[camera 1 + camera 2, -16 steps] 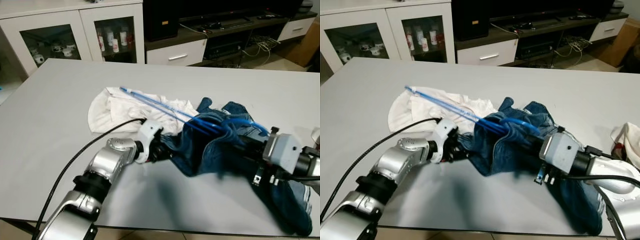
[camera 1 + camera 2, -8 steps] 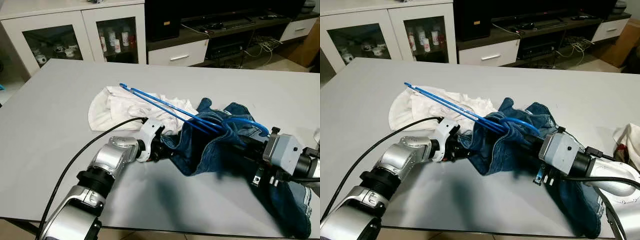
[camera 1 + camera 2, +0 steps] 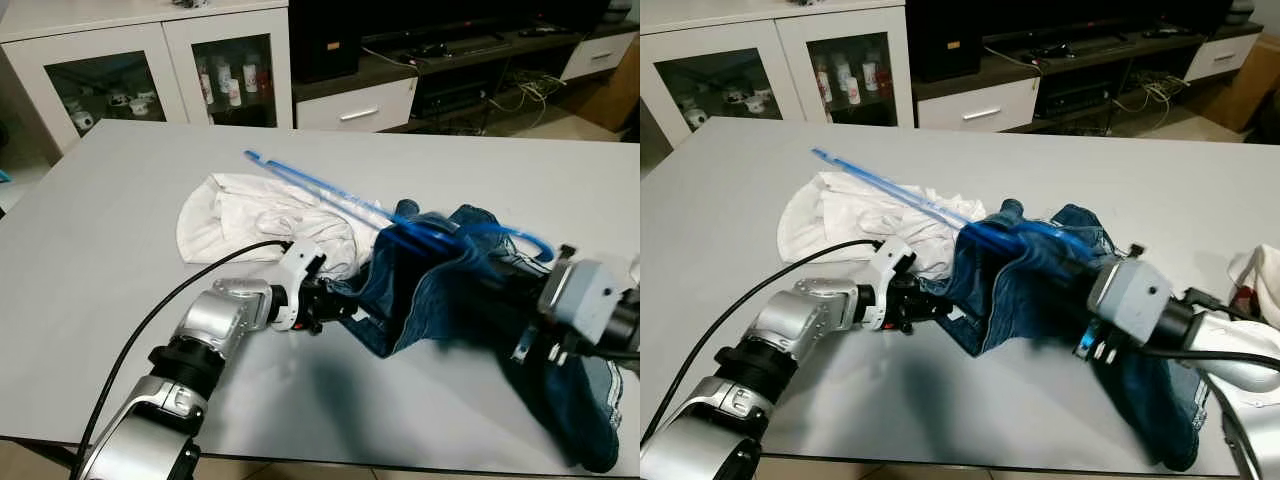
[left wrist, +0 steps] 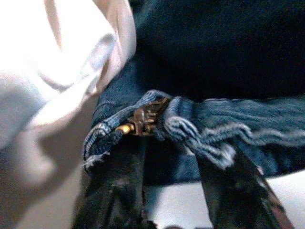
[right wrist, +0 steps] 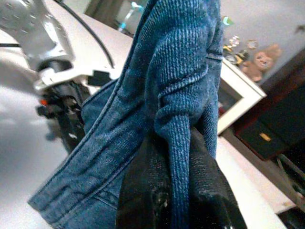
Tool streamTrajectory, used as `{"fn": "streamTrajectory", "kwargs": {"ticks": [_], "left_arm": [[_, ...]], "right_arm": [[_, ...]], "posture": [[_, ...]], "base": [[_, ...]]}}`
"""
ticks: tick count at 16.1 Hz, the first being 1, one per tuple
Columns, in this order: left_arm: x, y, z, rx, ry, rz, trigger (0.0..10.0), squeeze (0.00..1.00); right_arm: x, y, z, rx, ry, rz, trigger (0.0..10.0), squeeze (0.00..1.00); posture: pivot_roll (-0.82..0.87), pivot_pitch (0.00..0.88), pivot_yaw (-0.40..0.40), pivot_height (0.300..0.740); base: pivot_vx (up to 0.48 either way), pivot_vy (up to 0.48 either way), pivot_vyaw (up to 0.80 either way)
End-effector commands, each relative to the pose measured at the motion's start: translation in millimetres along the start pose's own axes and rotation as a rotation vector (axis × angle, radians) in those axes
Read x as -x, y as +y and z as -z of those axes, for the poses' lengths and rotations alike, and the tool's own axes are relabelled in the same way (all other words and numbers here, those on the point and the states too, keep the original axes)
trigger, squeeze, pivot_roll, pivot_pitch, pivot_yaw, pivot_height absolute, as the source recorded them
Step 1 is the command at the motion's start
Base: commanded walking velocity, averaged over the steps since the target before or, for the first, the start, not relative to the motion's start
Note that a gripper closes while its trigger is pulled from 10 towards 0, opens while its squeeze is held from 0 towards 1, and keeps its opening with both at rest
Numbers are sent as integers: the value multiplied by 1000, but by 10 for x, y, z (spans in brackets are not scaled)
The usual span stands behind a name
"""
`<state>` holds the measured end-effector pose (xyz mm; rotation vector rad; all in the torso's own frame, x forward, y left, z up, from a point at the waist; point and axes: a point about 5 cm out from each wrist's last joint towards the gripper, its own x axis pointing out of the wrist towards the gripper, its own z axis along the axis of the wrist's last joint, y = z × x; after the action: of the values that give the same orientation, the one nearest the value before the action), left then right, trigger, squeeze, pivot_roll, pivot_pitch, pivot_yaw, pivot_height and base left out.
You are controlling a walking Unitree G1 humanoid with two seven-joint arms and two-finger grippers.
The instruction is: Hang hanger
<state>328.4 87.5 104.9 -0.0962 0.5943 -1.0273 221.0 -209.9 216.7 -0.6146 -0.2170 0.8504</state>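
much of the blue hanger (image 3: 330,190) is hidden: its long thin arm shows slanting up over the white garment (image 3: 260,220) toward the far left of the table (image 3: 100,250), and a curved end peeks out by the right arm, but the middle is buried in the folds of the jeans (image 3: 450,290). the hanger sits raised off the table near its middle, threaded into the denim. the lower leg of the jeans trails to the near right edge of the table and is partly covered by the right arm's silver wrist. a pale cloth at the far right edge is cut off by the frame.

the left gripper (image 3: 335,300) lies low on the table near the middle of the near half, its tips hidden by denim in the head views. in the left wrist view its two black fingers (image 4: 119,191) stand a little apart at the waistband edge of the jeans beside a brass button (image 4: 143,119), with the white garment just beside it.

the right gripper (image 5: 181,157) is buried in the raised bunch of jeans toward the right side of the table. in its wrist view a fold of denim runs between the two black fingers (image 5: 143,191), which clamp narrowly on it; whether they also touch the hanger cannot be told.

behind the table stand a white glass-door cabinet (image 3: 150,70) and a dark tv stand (image 3: 440,50).
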Motion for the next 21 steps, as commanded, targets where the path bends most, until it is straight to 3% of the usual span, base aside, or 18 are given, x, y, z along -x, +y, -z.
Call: {"fn": "streamTrajectory", "kwargs": {"ticks": [1, 6, 8, 11, 14, 17, 20, 21], "left_arm": [[35, 0, -87, 2, -43, 11, 0, 0], [153, 14, -324, 40, -215, 55, 0, 0], [215, 37, -505, 53, -315, 42, 0, 0], [279, 72, -612, 47, -361, 26, 0, 0], [377, 172, -718, 62, -421, -22, 0, 0], [406, 184, -714, 55, -409, -10, 0, 0], [357, 188, -620, -2, -356, -41, 0, 0], [337, 261, -401, -224, -219, -135, 10000, 0]], "right_arm": [[47, -65, -30, 25, 5, 34, 0, 0], [151, -292, -70, 57, -28, 218, 0, 0], [189, -283, -40, 56, -7, 212, 0, 0], [240, -296, -34, 53, 0, 213, 0, 0], [306, -183, -112, -59, -67, 126, 0, 0], [369, -324, -204, -29, -118, 214, 0, 0], [323, -314, -185, -18, -120, 238, 0, 0], [323, -241, -124, -59, -101, 212, 0, 0]], "posture": [[-72, 49, 45, 740], [-80, 53, 43, 740], [-80, 53, 41, 740], [-80, 51, 41, 740], [-78, 54, 47, 740], [-84, 53, 49, 740], [-80, 53, 49, 740], [-79, 54, 49, 740]], "base": [[0, 0, 0], [0, 0, 0], [0, 0, 0], [0, 0, 0], [0, 0, 0], [0, 0, 0], [0, 0, 0], [0, 0, 0]]}}
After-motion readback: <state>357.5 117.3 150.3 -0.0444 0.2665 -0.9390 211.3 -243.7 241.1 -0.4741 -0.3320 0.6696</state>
